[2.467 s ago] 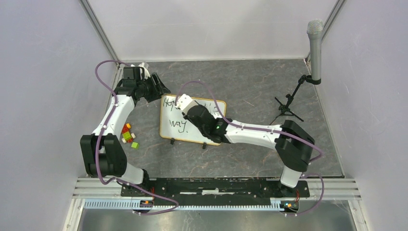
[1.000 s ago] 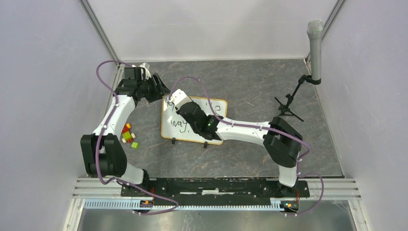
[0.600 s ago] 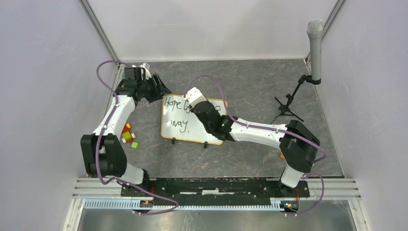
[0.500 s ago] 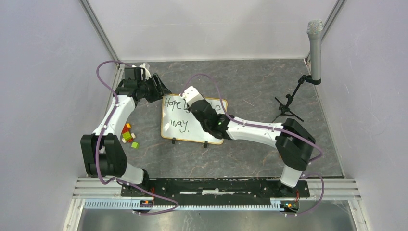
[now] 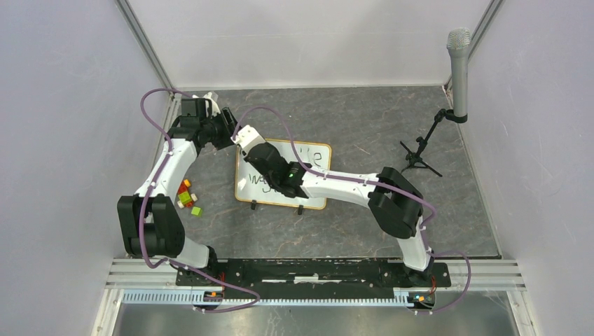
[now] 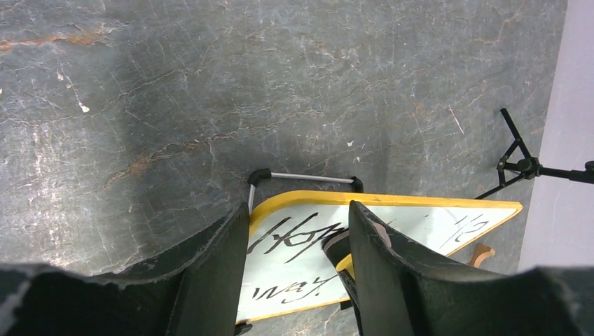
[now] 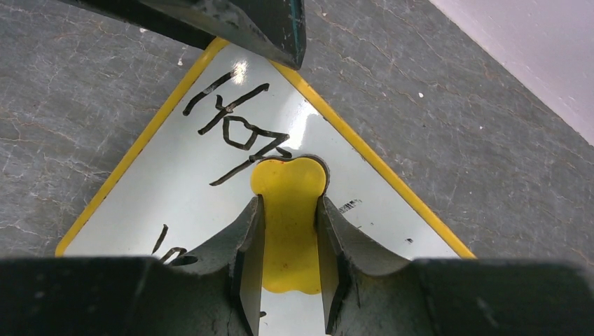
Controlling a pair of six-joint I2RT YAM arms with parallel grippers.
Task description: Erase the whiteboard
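The whiteboard (image 5: 308,159) stands propped at a slant on the grey table, with a yellow-orange frame and black handwriting on its left part. My right gripper (image 5: 249,145) is shut on a yellow eraser (image 7: 288,238) and presses it on the board beside the word "Hop" near the far-left corner (image 7: 182,196). My left gripper (image 5: 228,129) is open at that same corner. Its fingers (image 6: 210,266) straddle the board's end (image 6: 294,259), and one fingertip (image 7: 266,28) sits at the frame's corner. The eraser also shows in the left wrist view (image 6: 344,262).
A microphone (image 5: 459,63) on a small black tripod (image 5: 418,157) stands at the far right. Several coloured blocks (image 5: 186,196) lie left of the board by the left arm. White walls close in the table on three sides.
My right gripper has swept the eraser left from the board's top middle to its far-left corner. The left gripper has stayed at the corner.
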